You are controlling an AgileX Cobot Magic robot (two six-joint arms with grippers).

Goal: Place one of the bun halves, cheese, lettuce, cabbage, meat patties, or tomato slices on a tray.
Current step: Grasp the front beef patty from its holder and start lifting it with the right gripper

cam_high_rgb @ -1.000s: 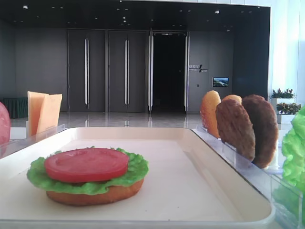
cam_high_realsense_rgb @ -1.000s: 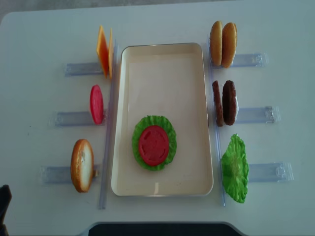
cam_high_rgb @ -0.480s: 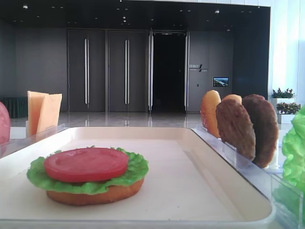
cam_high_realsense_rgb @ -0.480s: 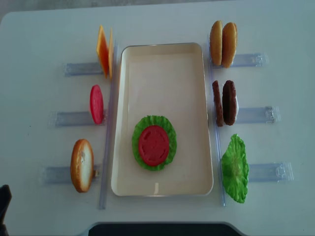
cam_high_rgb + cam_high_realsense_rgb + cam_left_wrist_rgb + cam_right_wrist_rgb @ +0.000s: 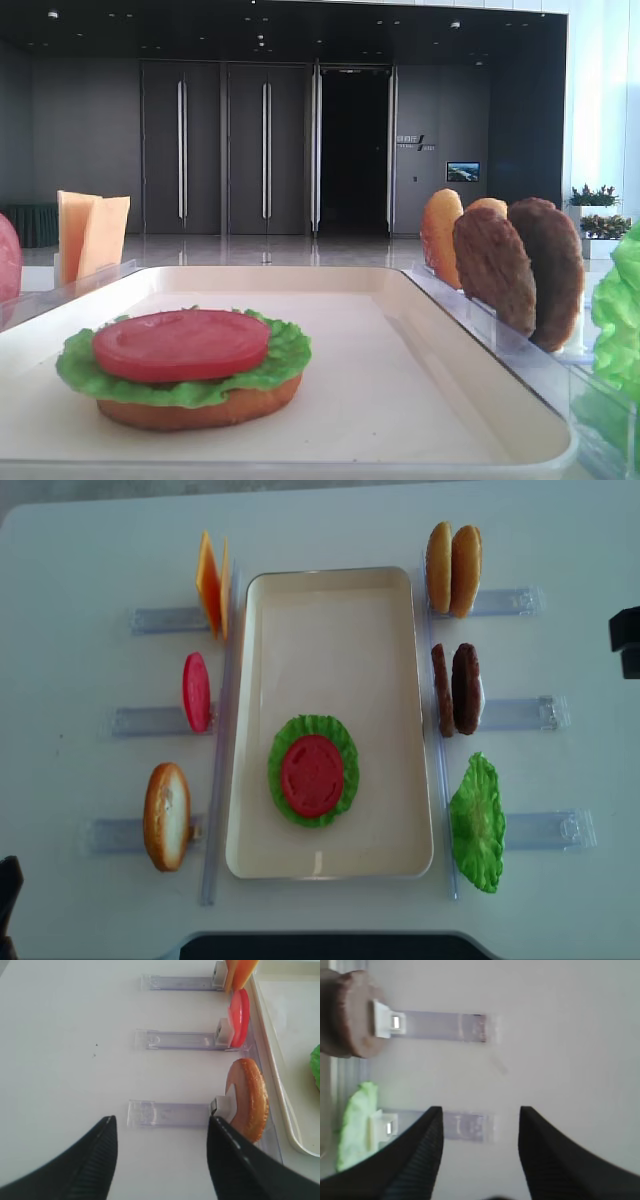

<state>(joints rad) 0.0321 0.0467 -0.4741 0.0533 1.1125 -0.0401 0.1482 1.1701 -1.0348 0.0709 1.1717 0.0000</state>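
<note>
On the left of the white worktop (image 5: 80, 560), three clear holders carry upright pieces: cheese (image 5: 211, 583) at the far end, a tomato slice (image 5: 196, 692) in the middle and a bun half (image 5: 166, 816) nearest. The left pincer (image 5: 161, 1160) hovers over bare worktop just left of that bun half's holder, its dark fingers (image 5: 95, 1157) spread wide with nothing between them.

In the middle lies the tray (image 5: 330, 590). In its near half sits a stack: a bun half (image 5: 200, 410) at the bottom, lettuce (image 5: 345, 742) over it, and a second tomato slice (image 5: 312, 775) on top.

Right of the tray stand two more bun halves (image 5: 452, 569) at the far end, two meat patties (image 5: 456, 689) in the middle, and another lettuce leaf (image 5: 476, 823) nearest.

The right pincer (image 5: 479, 1135) hangs above the worktop to the right of the patties and the lettuce leaf, over the clear holder strips, fingers (image 5: 427, 1150) wide apart and empty. A dark part of the right arm (image 5: 626, 640) shows at the right edge of the overhead view.
</note>
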